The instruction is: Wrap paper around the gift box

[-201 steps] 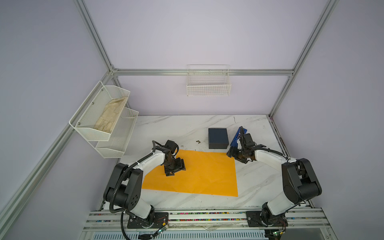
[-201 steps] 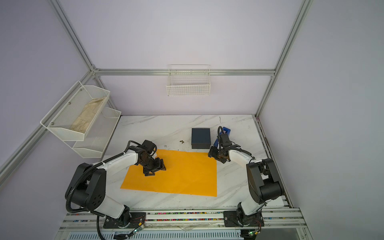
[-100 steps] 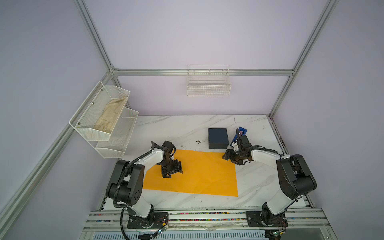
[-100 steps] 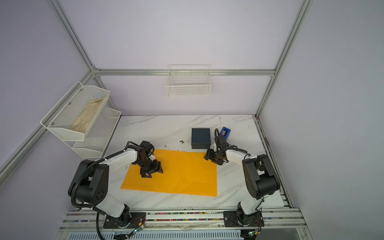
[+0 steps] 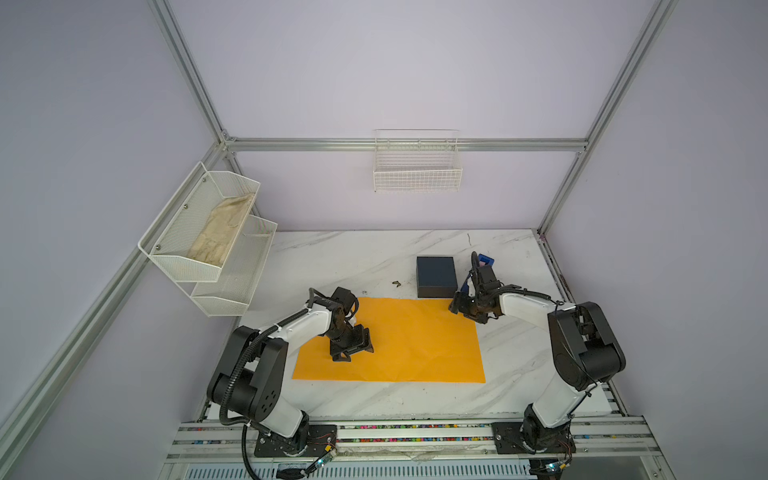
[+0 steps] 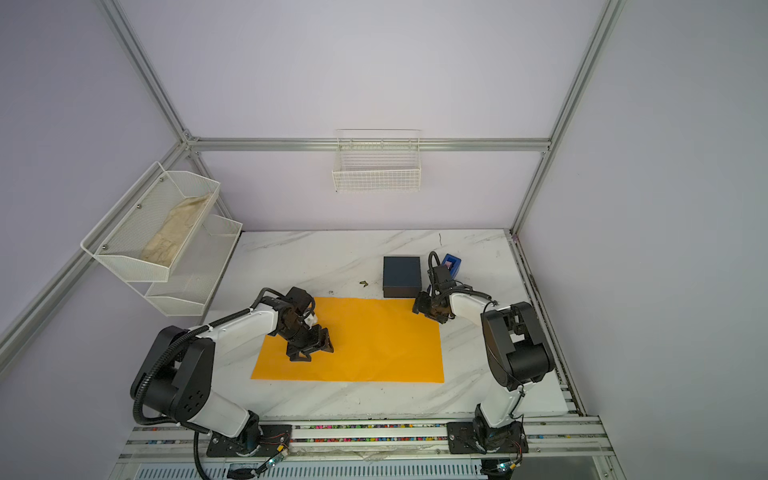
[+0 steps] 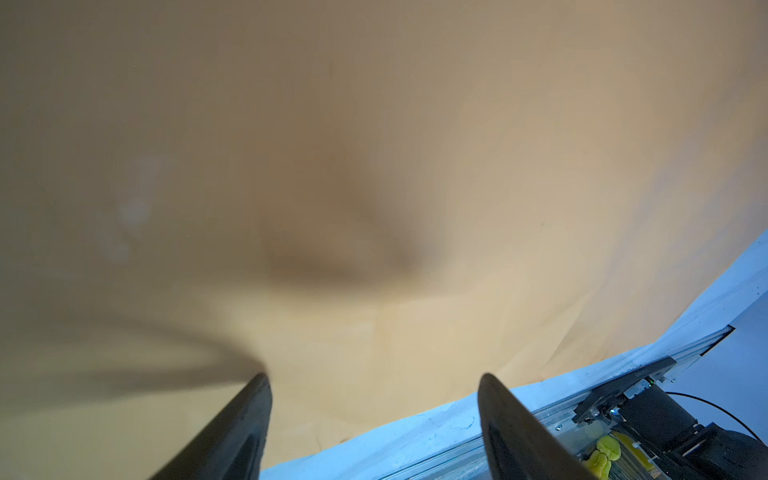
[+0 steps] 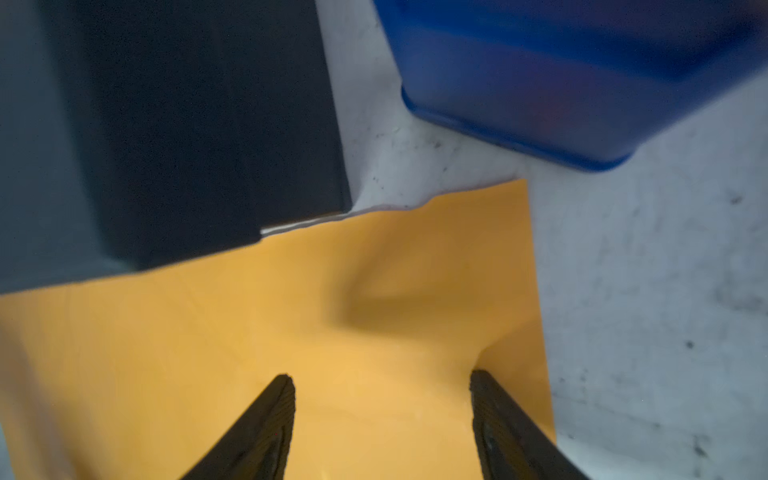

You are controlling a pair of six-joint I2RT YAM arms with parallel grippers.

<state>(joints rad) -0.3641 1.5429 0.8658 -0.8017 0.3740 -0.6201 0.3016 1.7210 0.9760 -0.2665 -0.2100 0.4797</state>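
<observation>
Right fingers (image 8: 257, 428) have slid to the far corner of the orange-yellow paper sheet (image 5: 415, 340), apart, beside the dark navy gift box (image 5: 435, 270); left fingers (image 7: 237, 428) apart too.

The gift box (image 5: 435, 274) lies just behind the paper (image 5: 407, 340) — perhaps touching it — the dispenser (image 5: 486, 261) on its right.

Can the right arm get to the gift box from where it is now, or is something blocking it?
Probably yes. The right gripper is open over a corner of the paper. The gift box sits just ahead of it, apart from the tape dispenser, and nothing lies between.
</observation>
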